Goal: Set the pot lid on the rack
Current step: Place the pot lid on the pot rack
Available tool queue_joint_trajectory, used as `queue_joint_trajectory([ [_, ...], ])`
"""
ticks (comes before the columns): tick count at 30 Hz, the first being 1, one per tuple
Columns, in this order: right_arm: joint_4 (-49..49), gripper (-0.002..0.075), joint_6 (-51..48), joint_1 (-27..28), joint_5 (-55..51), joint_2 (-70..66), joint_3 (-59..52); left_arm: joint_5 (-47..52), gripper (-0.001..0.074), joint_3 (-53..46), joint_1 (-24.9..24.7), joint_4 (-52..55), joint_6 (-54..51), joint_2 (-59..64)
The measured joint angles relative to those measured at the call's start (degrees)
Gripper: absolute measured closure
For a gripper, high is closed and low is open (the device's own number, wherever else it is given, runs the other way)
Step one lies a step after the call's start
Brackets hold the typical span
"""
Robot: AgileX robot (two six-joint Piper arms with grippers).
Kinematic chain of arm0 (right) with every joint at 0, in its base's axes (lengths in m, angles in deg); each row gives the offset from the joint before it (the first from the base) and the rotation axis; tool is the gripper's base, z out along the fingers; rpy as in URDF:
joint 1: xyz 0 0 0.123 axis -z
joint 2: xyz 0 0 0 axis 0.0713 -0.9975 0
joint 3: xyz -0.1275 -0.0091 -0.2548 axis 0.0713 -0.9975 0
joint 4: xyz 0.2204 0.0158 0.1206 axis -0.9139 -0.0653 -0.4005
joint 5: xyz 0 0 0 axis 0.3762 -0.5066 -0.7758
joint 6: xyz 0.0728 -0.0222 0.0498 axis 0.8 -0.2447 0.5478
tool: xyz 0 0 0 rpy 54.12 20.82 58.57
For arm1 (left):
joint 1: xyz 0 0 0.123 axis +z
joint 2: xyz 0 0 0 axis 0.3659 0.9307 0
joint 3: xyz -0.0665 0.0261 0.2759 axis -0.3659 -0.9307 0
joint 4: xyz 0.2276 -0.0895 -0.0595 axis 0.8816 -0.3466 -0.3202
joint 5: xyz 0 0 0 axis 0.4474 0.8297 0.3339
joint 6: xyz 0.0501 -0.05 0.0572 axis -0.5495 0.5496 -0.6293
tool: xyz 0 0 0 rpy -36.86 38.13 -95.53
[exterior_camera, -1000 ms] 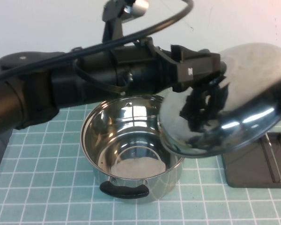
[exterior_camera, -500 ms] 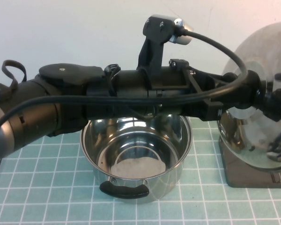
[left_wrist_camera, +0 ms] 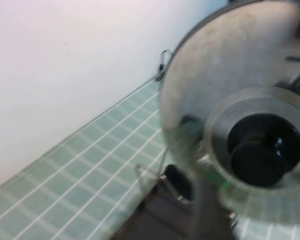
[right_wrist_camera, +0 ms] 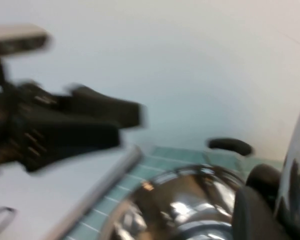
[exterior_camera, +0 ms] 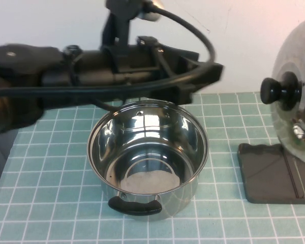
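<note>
The pot lid (exterior_camera: 295,124) is held on edge in the air over the rack (exterior_camera: 277,173), far right; the left tool (exterior_camera: 206,76) hangs apart, empty, opening unclear; the right tool, seen in part, holds the lid.

The pot lid (exterior_camera: 296,122) ran off the high view's right edge, so its far rim could not be seen, and the rack itself was cut by that same edge. The left gripper (exterior_camera: 206,81) was smeared by motion above the pot (exterior_camera: 147,157), its jaws too blurred to read. The right gripper showed only in part, and the right wrist view was too blurred throughout to tell details.
</note>
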State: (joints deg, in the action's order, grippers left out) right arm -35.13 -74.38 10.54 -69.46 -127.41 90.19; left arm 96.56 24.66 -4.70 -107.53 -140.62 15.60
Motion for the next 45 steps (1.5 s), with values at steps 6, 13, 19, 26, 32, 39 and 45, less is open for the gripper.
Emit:
queue_joint_trajectory([
  [6,8.8,0.062,-0.71,0.0,7.68,0.0,0.0,1.93,0.068,0.09,4.09,17.95,9.95,-6.87],
  [13,11.89,0.062,-3.15,0.0,11.8,-0.6,0.0,3.55,0.0731,0.22,4.19,26.32,15.54,-11.37],
  [19,11.89,0.062,-6.81,0.0,11.07,-7.4,0.0,3.77,0.0732,0.34,4.19,26.71,16.74,-11.61],
  [26,11.24,0.0621,-11.63,0.0,10.79,-15.76,0.0,4.55,0.0733,0.24,4.19,31.3,19.84,-11.61],
  [32,8.48,0.062,-16.81,0.0,11.4,-16.65,0.0,6.15,0.0733,0.24,4.19,38.09,24.73,-11.61],
  [39,6.26,0.0409,-18.82,0.0,11.4,-16.7,0.0,7.48,0.0733,0.24,4.19,41.53,27.22,-11.61],
  [45,6.06,0.0317,-18.93,0.0,11.58,-16.36,0.0,8.43,0.0734,0.24,4.19,44.73,29.23,-11.75],
])
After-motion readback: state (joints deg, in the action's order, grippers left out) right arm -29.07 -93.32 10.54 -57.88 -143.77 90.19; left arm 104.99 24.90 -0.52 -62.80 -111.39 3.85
